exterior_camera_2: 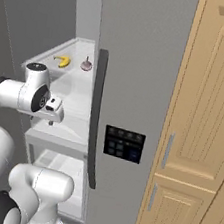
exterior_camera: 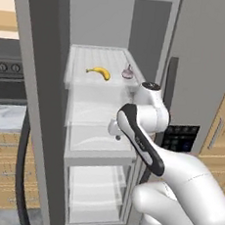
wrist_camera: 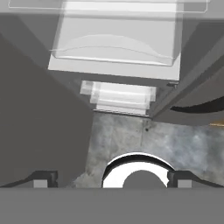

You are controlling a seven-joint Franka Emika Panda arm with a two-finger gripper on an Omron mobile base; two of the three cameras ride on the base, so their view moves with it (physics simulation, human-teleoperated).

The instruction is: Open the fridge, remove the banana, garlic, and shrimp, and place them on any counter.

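Fingers (wrist_camera: 112,179) are spread wide apart, holding nothing, pointed down before the open fridge (exterior_camera: 207,70). On its upper white shelf (exterior_camera: 80,64), the banana (exterior_camera: 100,72) is seen left of the garlic (exterior_camera: 128,73), well apart, with open room toward the back.

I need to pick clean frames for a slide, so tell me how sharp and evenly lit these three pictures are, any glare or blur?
Left base view: flat, even light, no glare; the banana and garlic look small and soft-edged on the white shelf. Right base view: the fridge interior is dimmer, its closed door evenly grey. Hand view: translucent drawers look washed out; the floor is mottled and slightly blurred.
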